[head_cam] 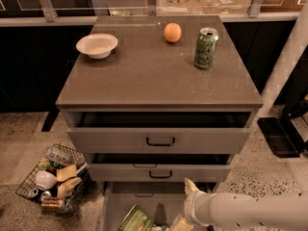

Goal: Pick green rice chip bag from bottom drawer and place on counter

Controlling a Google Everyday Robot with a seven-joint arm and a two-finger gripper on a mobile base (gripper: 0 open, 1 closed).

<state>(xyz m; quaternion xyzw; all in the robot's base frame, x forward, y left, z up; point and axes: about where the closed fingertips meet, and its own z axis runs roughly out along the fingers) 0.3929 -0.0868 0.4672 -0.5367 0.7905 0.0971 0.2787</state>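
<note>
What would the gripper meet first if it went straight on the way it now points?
Probably the green rice chip bag: the gripper, at the open bottom drawer, points left toward it, though depth is unclear.

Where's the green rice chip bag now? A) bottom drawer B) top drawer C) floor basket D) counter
A: the green rice chip bag lies in the open bottom drawer, with the gripper just right of it, over the drawer.
</note>
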